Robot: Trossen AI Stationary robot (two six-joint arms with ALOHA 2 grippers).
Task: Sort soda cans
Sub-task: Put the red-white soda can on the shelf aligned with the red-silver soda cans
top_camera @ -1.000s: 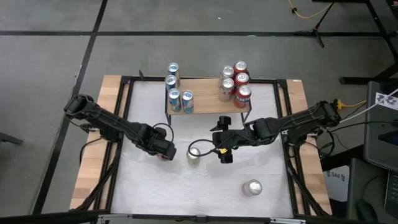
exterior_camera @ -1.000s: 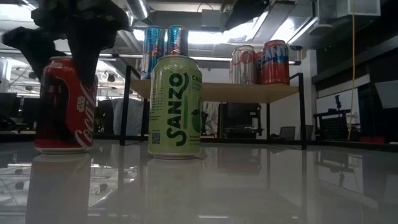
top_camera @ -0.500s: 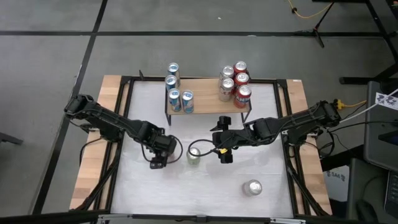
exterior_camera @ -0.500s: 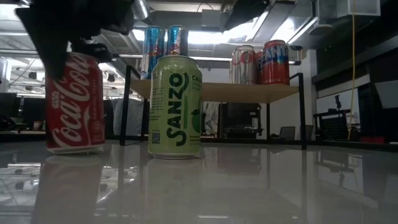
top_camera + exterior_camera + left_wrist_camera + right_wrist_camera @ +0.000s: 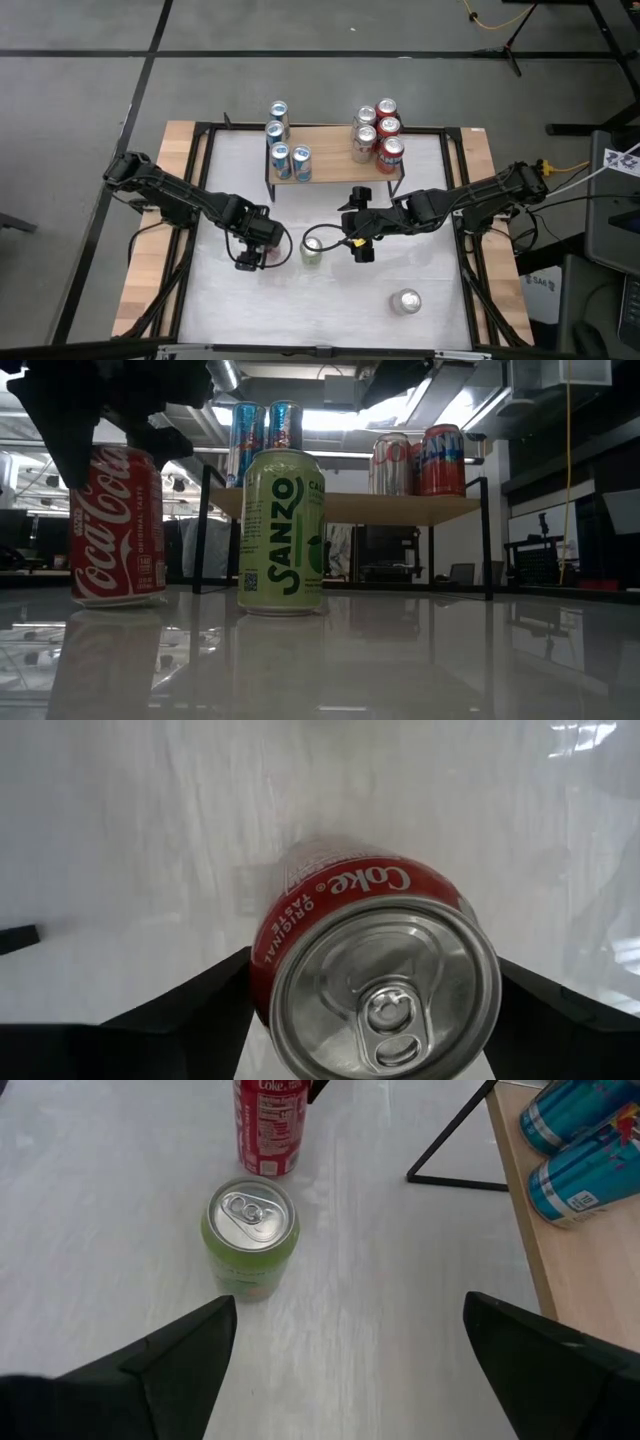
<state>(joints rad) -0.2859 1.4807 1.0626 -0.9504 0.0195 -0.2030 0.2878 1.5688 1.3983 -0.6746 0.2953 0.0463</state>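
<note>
A red Coca-Cola can [image 5: 118, 525] stands upright or nearly so at the table's left middle, under my left gripper [image 5: 250, 256], which is opening around it. Its base rests on the table. A pale green Sanzo can [image 5: 312, 248] stands on its base just to its right. My right gripper [image 5: 350, 1298] is wide open and empty, well above the table, on the green can's [image 5: 250, 1230] right side and short of it. A silver can [image 5: 405, 301] stands near the front right. My left gripper is letting go of the red can between its two fingers [image 5: 200, 1005], one on each side of the body just below the silver top [image 5: 385, 990]. The fingers come from above, pointing down. The can stays upright below the gripper, its label toward the table's near edge.
A wooden shelf on a black frame [image 5: 335, 172] stands at the table's far middle. Light blue cans [image 5: 285, 145] stand on its left half, red and silver cans [image 5: 378, 135] on its right half. The white table top [image 5: 330, 320] lies bare at the front middle.
My left gripper has gone a little toward the table's near edge and turned about its upright axis with the red can. The can has turned with it, tipping slightly on the way, so its white lettering now faces the near edge.
</note>
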